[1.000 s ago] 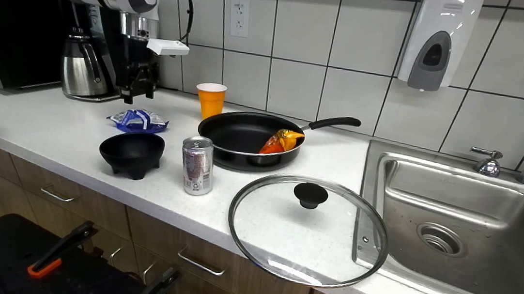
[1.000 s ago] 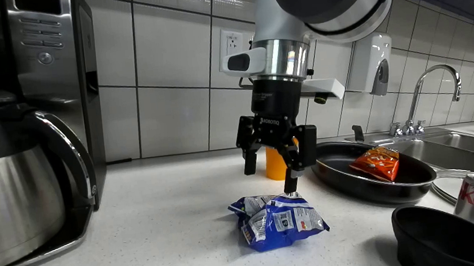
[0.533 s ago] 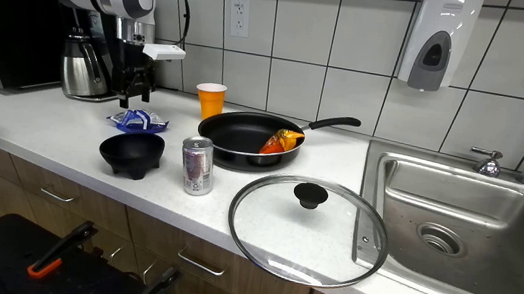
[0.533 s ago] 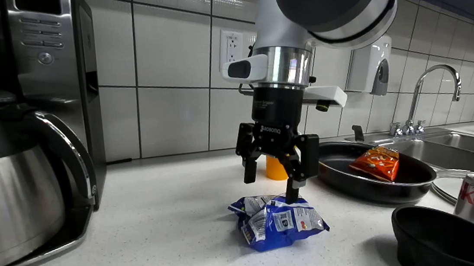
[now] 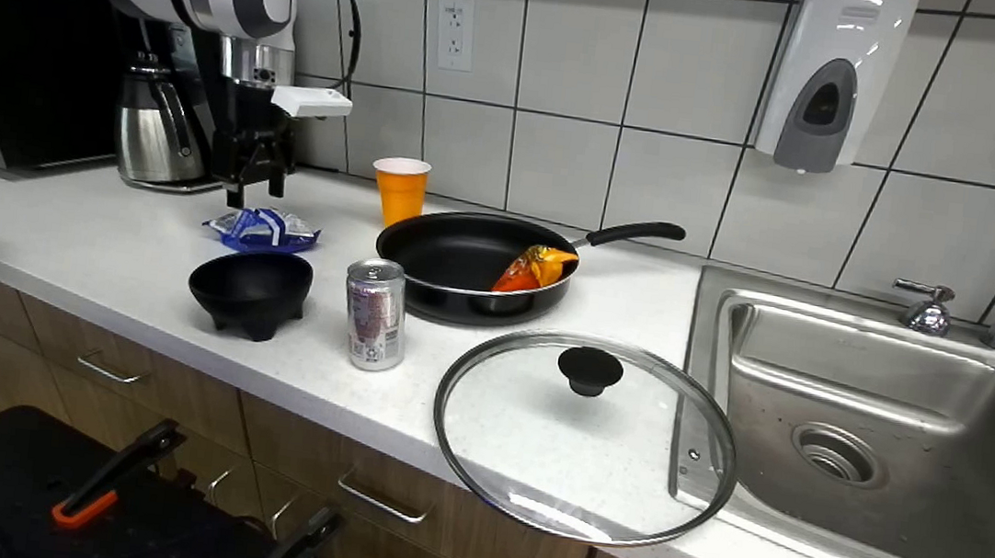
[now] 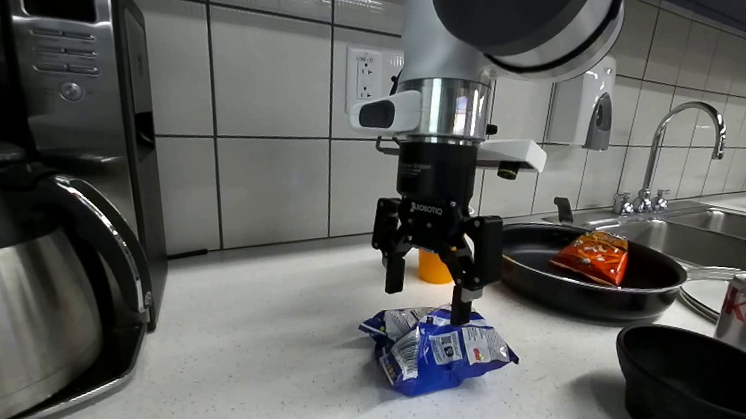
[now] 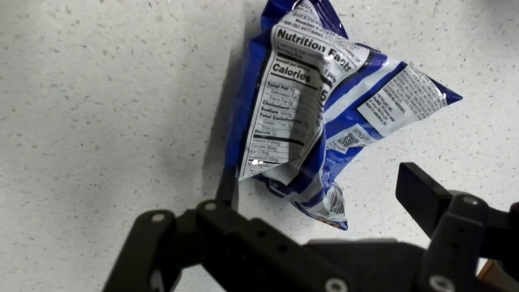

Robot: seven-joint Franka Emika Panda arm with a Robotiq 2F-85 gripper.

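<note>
Where the claw (image 6: pixel 427 299) hangs: just above the bag (image 7: pixel 292 101), fingers (image 7: pixel 421 196) spread well apart; one fingertip overlaps the bag in an exterior view, and whether it touches cannot be told.
Bag's place: on the counter (image 6: pixel 258 364), set back from the front edge, with the bowl (image 5: pixel 250 285) near it, closer to that edge.
Room by the coffee maker (image 6: pixel 98 167): in an exterior view a broad stretch of counter runs between it and the bag; more counter lies behind the bag, up to the tiled wall (image 6: pixel 275 191).
Crowded side: the cup (image 5: pixel 400 193) stands just beside the pan (image 5: pixel 445 250), which holds an orange packet (image 6: pixel 593 258); the can (image 5: pixel 375 322) stands upright near the bowl and pan.
Front edge: the lid (image 5: pixel 590 369) reaches it and overlaps the rim of the sink (image 5: pixel 831 356) in an exterior view.
Bag's corners: in the wrist view one points right, another down toward the space between the fingers; the nutrition panel faces up.
Long axis: side to side in both exterior views; crumpled as the bag is, the wrist view settles none.
</note>
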